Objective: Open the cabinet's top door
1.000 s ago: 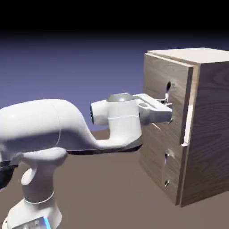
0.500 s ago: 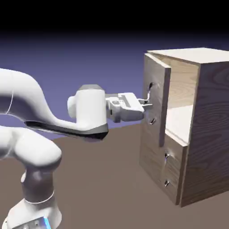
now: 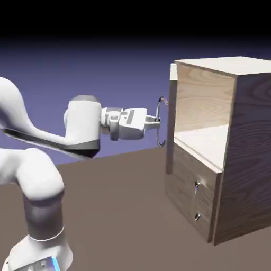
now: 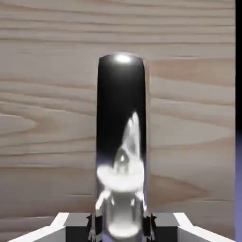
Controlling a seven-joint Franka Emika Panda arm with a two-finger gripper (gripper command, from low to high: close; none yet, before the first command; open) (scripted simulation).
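- The white Franka Panda's base point(image 3: 39, 251) stands on the brown table point(image 3: 116, 217) at 7 o'clock in the exterior view; its arm reaches toward 3 o'clock.
- The claw point(image 3: 158, 123) sits just off that view's middle, toward 1 o'clock, pointing toward 3. Its fingers are closed on the long silver bar handle point(image 4: 121, 90), one on each side, with only the bar's thickness between them.
- In the hand view, the handle runs from 6 o'clock up past the middle, with wood grain behind it.
- The top door point(image 3: 171, 119), bearing that handle, is at 2 o'clock in the exterior view, swung wide open and seen nearly edge-on.
- The wood-grain cabinet point(image 3: 251, 143) stands at 3 o'clock, its upper compartment point(image 3: 204, 140) exposed.
- Below, between 4 and 5 o'clock, the shorter front panel point(image 3: 181, 177) is closed, with a small metal handle point(image 3: 196, 201).
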